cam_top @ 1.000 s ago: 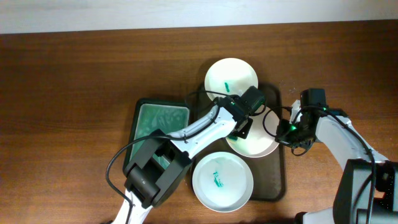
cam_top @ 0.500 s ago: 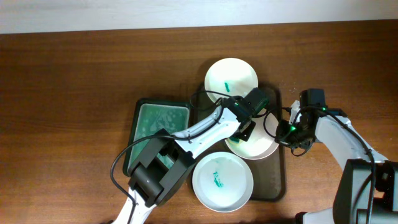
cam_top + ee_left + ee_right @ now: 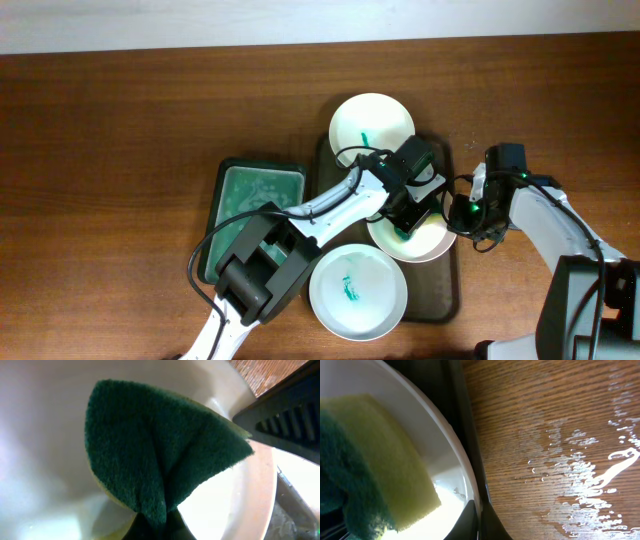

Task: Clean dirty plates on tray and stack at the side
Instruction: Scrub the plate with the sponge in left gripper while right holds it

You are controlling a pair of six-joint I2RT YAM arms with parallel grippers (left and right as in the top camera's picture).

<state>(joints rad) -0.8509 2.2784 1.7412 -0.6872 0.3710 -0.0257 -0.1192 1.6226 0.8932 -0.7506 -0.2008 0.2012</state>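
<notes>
Middle plate (image 3: pixel 428 244): white, in the centre of the tray (image 3: pixel 447 290).
Sponge (image 3: pixel 160 460): green, folded, pressed into the middle plate.
Left gripper (image 3: pixel 408 213): closed on the sponge, above the tray's centre.
Right gripper (image 3: pixel 462 213): pinching the middle plate's rim, at the tray's right edge.
Far plate (image 3: pixel 372 122): green smear, over the tray's far edge.
Near plate (image 3: pixel 357 290): green smear, at the tray's near left corner.
Basin (image 3: pixel 258 200): green, just left of the tray.

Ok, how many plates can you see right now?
3. One plate overhangs the tray at its far end, one sits mid-tray under the left hand and sponge, one at its near end. None appears hidden.
</notes>
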